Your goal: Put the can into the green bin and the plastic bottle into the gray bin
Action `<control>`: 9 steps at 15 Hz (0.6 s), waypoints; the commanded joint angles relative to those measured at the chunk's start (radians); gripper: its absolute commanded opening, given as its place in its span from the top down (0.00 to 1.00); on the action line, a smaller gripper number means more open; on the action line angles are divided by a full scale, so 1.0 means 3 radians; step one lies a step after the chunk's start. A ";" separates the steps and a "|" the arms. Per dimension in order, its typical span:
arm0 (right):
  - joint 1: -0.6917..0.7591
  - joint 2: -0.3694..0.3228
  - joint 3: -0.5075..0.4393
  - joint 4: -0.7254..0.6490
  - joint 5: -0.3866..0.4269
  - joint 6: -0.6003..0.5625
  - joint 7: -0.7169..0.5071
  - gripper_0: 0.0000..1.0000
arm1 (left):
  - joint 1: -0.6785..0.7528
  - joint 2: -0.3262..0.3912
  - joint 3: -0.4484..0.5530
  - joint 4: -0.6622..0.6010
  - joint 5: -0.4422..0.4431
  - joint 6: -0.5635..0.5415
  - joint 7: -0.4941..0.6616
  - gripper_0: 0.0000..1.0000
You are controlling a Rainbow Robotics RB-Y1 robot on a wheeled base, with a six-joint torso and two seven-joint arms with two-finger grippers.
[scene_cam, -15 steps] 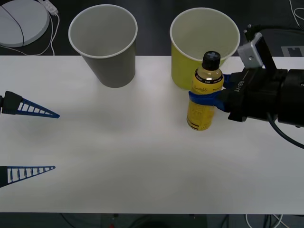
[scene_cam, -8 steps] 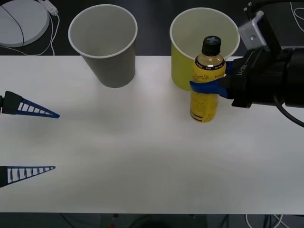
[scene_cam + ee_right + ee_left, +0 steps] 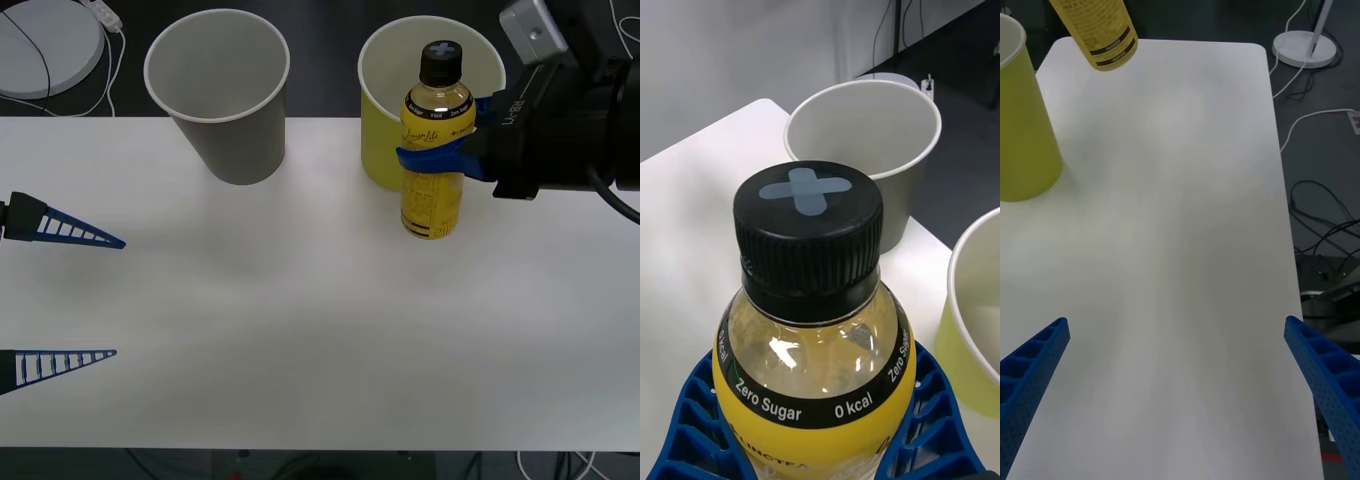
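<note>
My right gripper (image 3: 432,162) is shut on the plastic bottle (image 3: 433,205), gripping its middle and holding it upright above the table. The bottle (image 3: 814,352) has yellow liquid and a black cap; its lower end (image 3: 1101,34) hangs in the air in the left wrist view. It hovers just in front of the green bin (image 3: 380,150), whose rim (image 3: 970,300) is close beside it. The gray bin (image 3: 225,130) stands upright to the left of the green one, seen past the cap (image 3: 865,135). My left gripper (image 3: 118,298) waits open at the table's left edge. The can is out of view.
A white table (image 3: 300,340) carries both bins along its far edge. A round white base (image 3: 45,45) with a cable lies beyond the far left corner, and cables (image 3: 1322,217) run over the floor beside the table.
The right gripper has risen with the bottle, lifting it off the table and a little toward the green bin. The left arm has not moved.
</note>
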 commanded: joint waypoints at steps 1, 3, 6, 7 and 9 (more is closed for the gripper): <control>-0.0145 -0.0074 0.0004 -0.0005 -0.0043 -0.0062 -0.0099 1.00 | 0.0000 0.0000 0.0000 0.0000 0.0000 0.0000 0.0000 0.00; -0.0294 -0.0079 -0.0006 0.0026 -0.0074 -0.0220 -0.0129 1.00 | 0.0000 0.0000 0.0000 0.0000 0.0000 0.0000 0.0000 0.00; -0.0621 -0.0084 -0.0001 0.0113 -0.0084 -0.0552 -0.0242 1.00 | 0.0000 0.0000 0.0000 0.0000 0.0000 0.0000 0.0000 0.00; -0.0718 -0.0084 0.0010 0.0164 -0.0104 -0.0645 -0.0242 1.00 | 0.0000 0.0000 0.0000 0.0000 0.0000 0.0000 0.0000 0.00; -0.0912 -0.0084 0.0132 0.0276 -0.0130 -0.0696 -0.0242 1.00 | 0.0000 0.0000 0.0000 0.0000 0.0000 0.0000 0.0000 0.00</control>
